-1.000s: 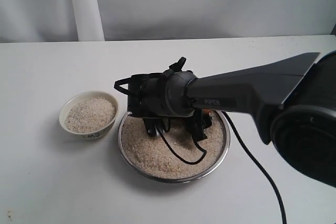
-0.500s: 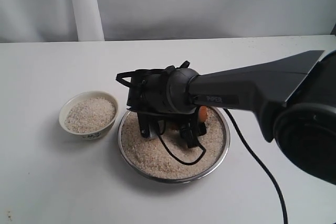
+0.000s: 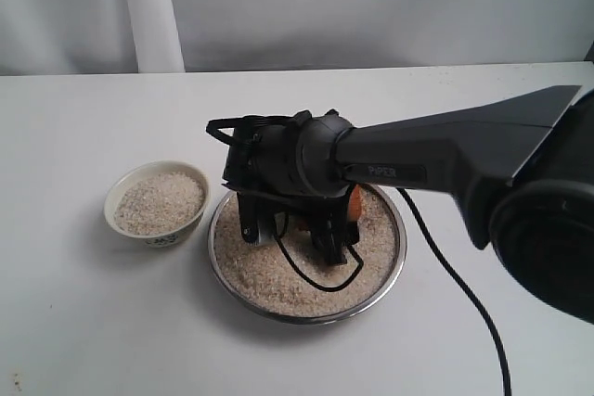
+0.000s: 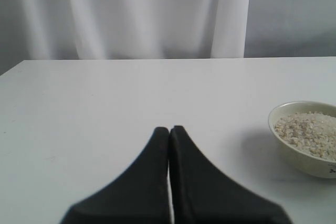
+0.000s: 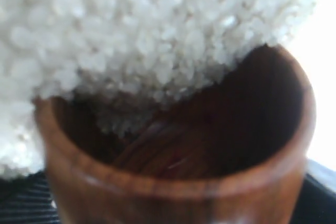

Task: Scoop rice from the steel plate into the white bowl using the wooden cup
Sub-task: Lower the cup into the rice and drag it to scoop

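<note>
**Right claw.** My right claw (image 3: 290, 229) is down inside the steel plate (image 3: 306, 318), with both fingers lowered to the rice (image 3: 278, 280). The jaws stand wide and are clamped on the wooden cup (image 5: 178, 198). In the right wrist view the cup fills the frame, and my dark ribbed pads (image 5: 21, 211) show at either side of its wall. The cup's mouth faces the grain heap. Rice lies across part of the rim, and some grains sit inside against the dark wall. In the exterior view only a small orange-brown patch of the cup shows behind my wrist housing. I cannot tell from there how far it is tilted.

**Left claw.** My left claw (image 4: 169, 134) is closed, fingertip against fingertip, with nothing between them. It hangs above the table (image 3: 83, 322), apart from every object.

**Edges.**
- The plate's raised rim encircles the right claw on all sides. My fingers stand inside it, near the middle of the plate.
- The white bowl (image 3: 128, 227) stands just beside the plate, on the plate's left in the exterior view. A narrow strip of table shows between them. The bowl is heaped with rice near its brim.
- A black cable (image 3: 464, 303) loops over the rice beneath my wrist, then trails across the table on the right.

**Open room.** White tabletop extends in front of the plate and bowl and behind them, as far as the pale backdrop (image 3: 371, 6).
</note>
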Robot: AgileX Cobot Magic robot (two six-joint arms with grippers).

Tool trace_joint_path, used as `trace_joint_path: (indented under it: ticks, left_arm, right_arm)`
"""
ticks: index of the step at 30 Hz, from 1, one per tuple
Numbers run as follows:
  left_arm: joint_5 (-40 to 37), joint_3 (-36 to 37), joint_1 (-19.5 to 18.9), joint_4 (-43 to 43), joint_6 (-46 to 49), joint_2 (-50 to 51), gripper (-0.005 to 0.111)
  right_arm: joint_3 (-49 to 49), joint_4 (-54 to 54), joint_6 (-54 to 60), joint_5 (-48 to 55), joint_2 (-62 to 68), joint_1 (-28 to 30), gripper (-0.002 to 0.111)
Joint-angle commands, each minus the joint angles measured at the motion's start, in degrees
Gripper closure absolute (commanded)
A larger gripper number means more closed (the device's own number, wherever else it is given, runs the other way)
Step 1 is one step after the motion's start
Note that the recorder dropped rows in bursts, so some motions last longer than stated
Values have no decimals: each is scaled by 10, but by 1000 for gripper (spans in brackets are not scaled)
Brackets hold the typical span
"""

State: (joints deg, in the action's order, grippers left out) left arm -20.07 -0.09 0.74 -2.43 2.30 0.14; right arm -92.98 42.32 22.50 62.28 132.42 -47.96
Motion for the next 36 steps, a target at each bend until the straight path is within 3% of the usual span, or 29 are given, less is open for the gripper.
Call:
trace_joint_path:
  ticks: [1,23,36]
  left_arm:
    - [3,1,1,0,-2,-1,107]
    - [3,1,1,0,-2,-1,107]
    - [3,1,1,0,-2,-1,107]
  right_arm:
    - [5,-89,-3,-51,11,0,108]
    - [5,-201,0,-137,11,19,108]
    - [5,-227,0,-122,11,34,108]
